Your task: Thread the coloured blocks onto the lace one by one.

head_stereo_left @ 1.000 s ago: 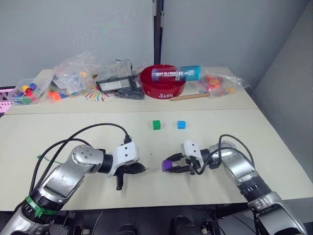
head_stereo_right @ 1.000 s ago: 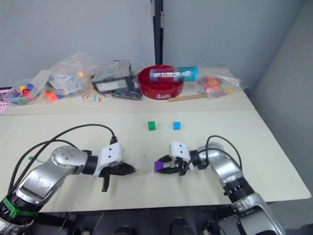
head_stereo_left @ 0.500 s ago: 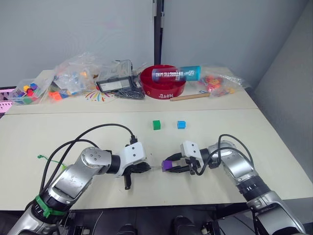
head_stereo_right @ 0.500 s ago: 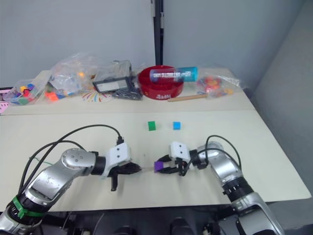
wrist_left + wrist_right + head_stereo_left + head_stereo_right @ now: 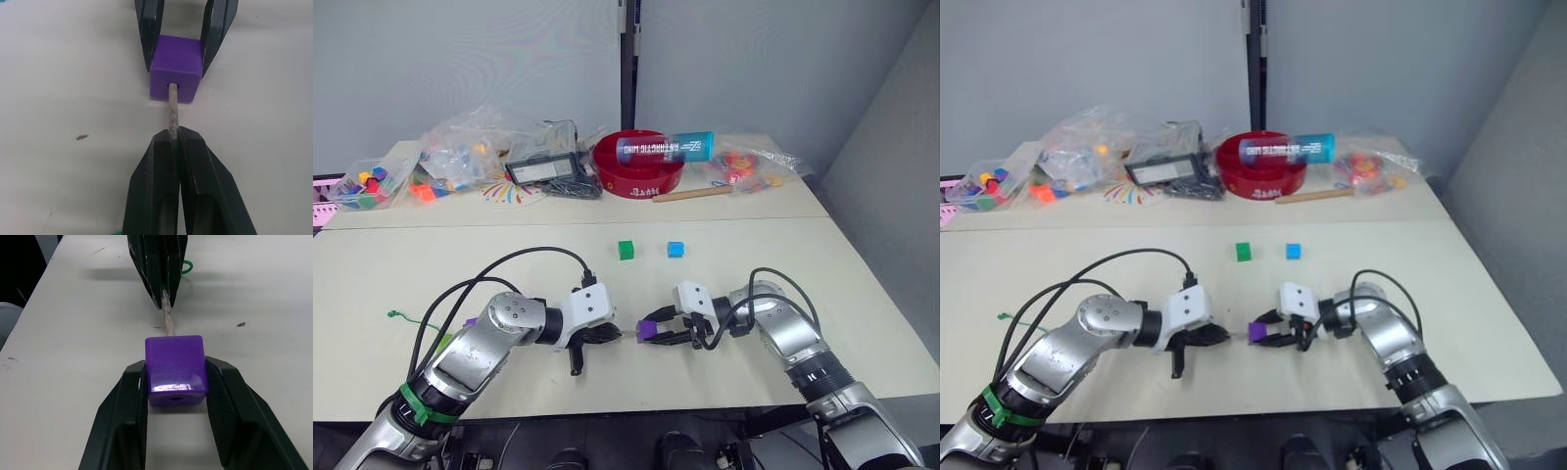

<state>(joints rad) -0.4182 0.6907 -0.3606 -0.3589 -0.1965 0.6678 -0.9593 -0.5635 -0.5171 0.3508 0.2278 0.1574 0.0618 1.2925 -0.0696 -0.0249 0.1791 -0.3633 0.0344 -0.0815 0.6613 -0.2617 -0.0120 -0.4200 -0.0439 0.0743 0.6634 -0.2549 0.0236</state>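
Cream table (image 5: pixel 862 294), left pincer (image 5: pixel 175 136) pinching lace tip (image 5: pixel 172 110), entering purple cube (image 5: pixel 174 368) clamped in right pincer (image 5: pixel 174 382).

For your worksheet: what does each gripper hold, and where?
Left gripper pinches the lace's stiff tip near its base; right gripper clamps the purple block by opposite sides.

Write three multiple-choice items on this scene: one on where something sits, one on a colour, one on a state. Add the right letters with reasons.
1. Where does the dark green cube sit?
A. on the table beside the blue cube
B. in the red bowl
C. in the left gripper

2. What colour is the cube held by the right gripper?
A. lime green
B. purple
C. blue

3. What is the state of the lace tip?
A. lying loose on the table
B. clear of the cube
C. entering the hole of the purple cube

Answers: 1 A, both cubes lie side by side mid-table. 2 B, purple cube between its fingers. 3 C, the left wrist view shows the tip in the hole.
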